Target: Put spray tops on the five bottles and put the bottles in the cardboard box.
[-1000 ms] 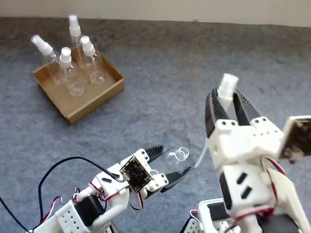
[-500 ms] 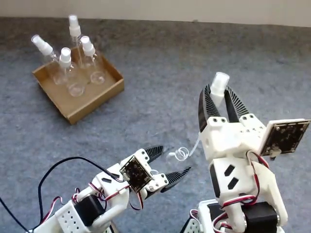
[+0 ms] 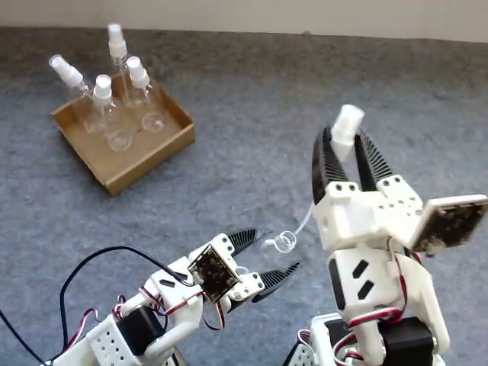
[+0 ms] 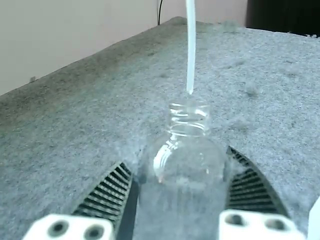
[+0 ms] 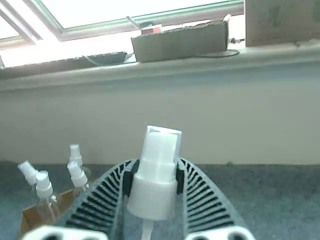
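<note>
A clear open-necked bottle (image 3: 280, 243) lies tilted in my left gripper (image 3: 266, 256), which is shut on its body low at the near middle of the carpet. In the left wrist view the bottle (image 4: 186, 155) sits between the ribbed fingers (image 4: 107, 187), and a thin white tube (image 4: 190, 45) hangs with its tip just above the mouth. That tube belongs to the white spray top (image 3: 347, 124), held upright in my right gripper (image 3: 344, 143), which is shut on it above and to the right of the bottle. The right wrist view has the spray top (image 5: 156, 172) between its fingers.
The cardboard box (image 3: 174, 142) stands at the far left with several capped spray bottles (image 3: 114, 99) upright in it; the box (image 5: 30, 216) also appears far off in the right wrist view. Grey carpet covers the table between the box and the arms.
My right gripper has swung left and a little lower with the spray top, bringing the tube tip from right of the bottle to its mouth. The left arm and bottle have stayed still.
</note>
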You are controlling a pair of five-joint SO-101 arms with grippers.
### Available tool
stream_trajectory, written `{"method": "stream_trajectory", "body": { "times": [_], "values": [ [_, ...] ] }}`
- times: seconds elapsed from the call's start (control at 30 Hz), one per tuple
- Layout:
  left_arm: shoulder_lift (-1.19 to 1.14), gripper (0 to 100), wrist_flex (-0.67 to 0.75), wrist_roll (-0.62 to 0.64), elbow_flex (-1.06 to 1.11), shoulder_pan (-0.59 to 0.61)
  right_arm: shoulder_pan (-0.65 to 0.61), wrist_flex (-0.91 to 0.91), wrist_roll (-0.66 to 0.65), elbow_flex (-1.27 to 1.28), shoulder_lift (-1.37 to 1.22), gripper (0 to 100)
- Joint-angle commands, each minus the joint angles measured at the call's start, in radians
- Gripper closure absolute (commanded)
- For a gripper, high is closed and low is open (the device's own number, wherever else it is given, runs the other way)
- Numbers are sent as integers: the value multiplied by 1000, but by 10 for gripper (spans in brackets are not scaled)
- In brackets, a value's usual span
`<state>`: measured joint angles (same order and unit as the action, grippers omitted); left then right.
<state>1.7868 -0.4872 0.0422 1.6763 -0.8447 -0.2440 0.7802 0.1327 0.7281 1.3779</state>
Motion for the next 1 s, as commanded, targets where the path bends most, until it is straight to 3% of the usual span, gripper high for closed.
{"method": "stream_trajectory", "body": {
  "times": [0.0,0.2,0.4,0.67,0.8,0.97],
  "values": [
    [22,962,3,8,19,-13,-64,-31,8,31,1,993],
    [22,962,8,12,19,38,-71,-30,6,70,2,993],
    [22,962,107,14,19,137,-77,-27,8,147,2,993],
    [22,962,135,14,19,151,-134,-21,8,243,13,991],
    [22,962,133,14,19,151,-223,30,0,245,120,988],
    [22,962,133,14,19,151,-231,41,0,262,282,988]
  ]
}}
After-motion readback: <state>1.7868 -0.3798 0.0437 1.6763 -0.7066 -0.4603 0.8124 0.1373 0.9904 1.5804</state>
